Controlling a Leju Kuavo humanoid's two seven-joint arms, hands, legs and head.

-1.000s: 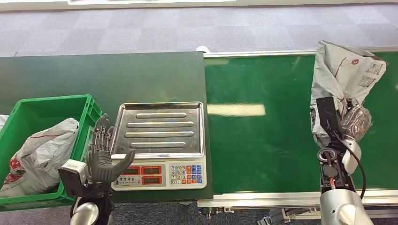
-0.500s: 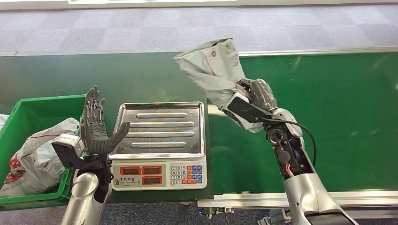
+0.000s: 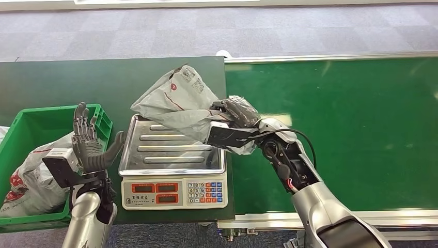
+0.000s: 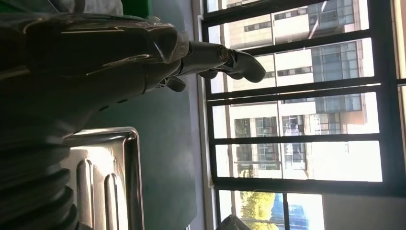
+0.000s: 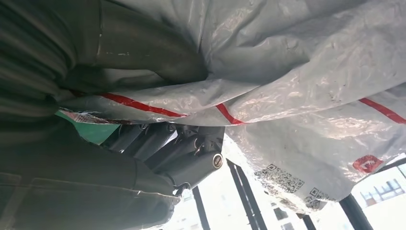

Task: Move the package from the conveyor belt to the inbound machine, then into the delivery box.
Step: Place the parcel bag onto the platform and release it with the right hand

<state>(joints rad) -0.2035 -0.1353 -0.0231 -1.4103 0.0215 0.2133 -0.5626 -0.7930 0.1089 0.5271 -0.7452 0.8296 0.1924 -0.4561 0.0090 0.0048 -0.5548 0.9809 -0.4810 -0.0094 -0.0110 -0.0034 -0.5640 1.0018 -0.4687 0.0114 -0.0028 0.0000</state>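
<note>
Package (image 3: pixel 178 103), QR labels unreadable, grasped in right hand (image 3: pixel 238 114) fingers over scale; left hand (image 3: pixel 89 144) fingers spread

My arms are silver tubes ending in dark grey, many-jointed metal hands, the left hand (image 3: pixel 93 147) and right hand (image 3: pixel 238 114) each backed by a black boxy wrist camera, with a black cable looping along my right forearm.
</note>
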